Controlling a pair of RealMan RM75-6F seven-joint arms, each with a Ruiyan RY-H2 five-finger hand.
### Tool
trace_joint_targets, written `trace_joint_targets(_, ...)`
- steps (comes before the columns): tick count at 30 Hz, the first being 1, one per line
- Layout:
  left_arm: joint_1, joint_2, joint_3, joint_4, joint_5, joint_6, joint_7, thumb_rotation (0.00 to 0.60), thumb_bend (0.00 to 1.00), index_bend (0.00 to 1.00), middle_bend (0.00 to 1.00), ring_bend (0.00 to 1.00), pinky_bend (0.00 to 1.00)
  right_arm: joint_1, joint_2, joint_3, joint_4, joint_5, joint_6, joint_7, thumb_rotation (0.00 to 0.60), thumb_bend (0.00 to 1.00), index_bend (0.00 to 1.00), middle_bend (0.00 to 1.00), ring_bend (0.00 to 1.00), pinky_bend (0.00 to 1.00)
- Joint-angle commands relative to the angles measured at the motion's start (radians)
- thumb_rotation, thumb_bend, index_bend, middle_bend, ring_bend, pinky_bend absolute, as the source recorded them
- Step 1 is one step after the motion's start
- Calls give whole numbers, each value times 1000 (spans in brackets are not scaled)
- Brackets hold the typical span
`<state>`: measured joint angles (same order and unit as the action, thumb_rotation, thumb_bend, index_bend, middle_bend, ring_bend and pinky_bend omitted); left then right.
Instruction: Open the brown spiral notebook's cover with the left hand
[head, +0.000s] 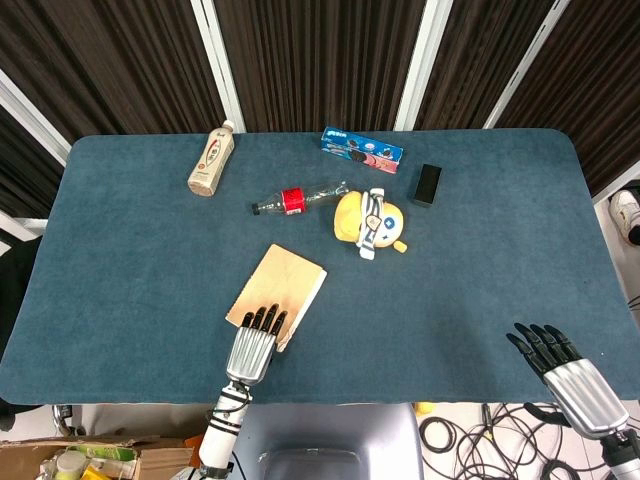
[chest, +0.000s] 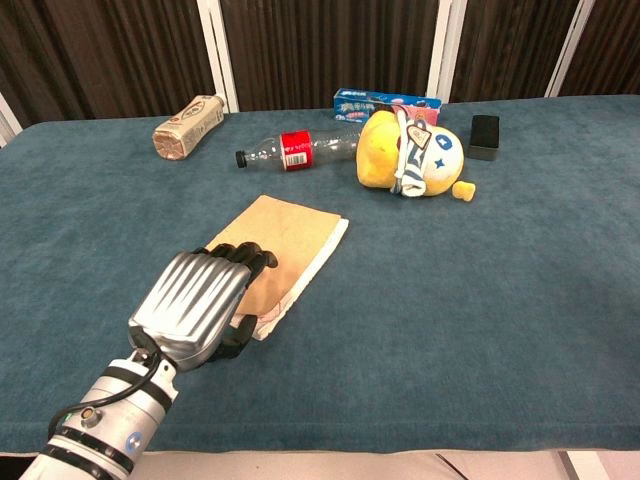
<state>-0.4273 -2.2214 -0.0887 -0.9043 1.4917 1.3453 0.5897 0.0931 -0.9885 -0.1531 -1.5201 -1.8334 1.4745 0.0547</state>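
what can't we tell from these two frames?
- Left hand on the notebook, both views: its back hides whether the fingers have caught the cover.
- Notebook spiral: not visible in either view.
- Right hand: absent from the chest view.
- Blue box print: too small.

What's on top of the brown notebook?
The left hand rests on the near end of the closed brown notebook, fingers lying over its cover. Nothing else sits on it. The part beneath the hand is hidden, but its page edges show.
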Motion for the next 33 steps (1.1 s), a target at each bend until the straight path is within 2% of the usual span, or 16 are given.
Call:
trace_joint_targets(1, 0, 1, 1, 1, 1, 0, 0, 600, 458, 284, 201, 225, 365, -1, 0, 0, -1, 1, 0, -1, 600, 18, 0, 0, 0, 73)
trace_joint_targets(17, -4, 3, -5, 25, 3, 2, -30, 600, 458, 346, 201, 225, 368, -1, -2, 3, -9, 13, -11, -17, 600, 19, 0, 0, 0, 73)
trace_joint_targets(20, -14, -2, -5, 45, 15, 8, -54, 600, 458, 421, 208, 228, 376, -4, -2, 3, -11, 14, -7, -19, 600, 19, 0, 0, 0, 73)
trace_joint_targets(23, -18, -13, -3, 84, 33, 34, -78, 600, 461, 560, 242, 245, 396, -5, -3, 2, -9, 12, -5, -19, 600, 19, 0, 0, 0, 73)
trace_joint_targets(29, -28, -14, -19, 110, 53, 83, -100, 600, 476, 672, 282, 268, 409, 0, -2, 2, -8, 11, -14, -18, 600, 19, 0, 0, 0, 73)
trace_joint_targets(33, -35, 28, -46, 47, 47, 97, -91, 600, 477, 678, 286, 269, 411, 1, 0, 0, -10, 10, -16, -16, 600, 19, 0, 0, 0, 73)
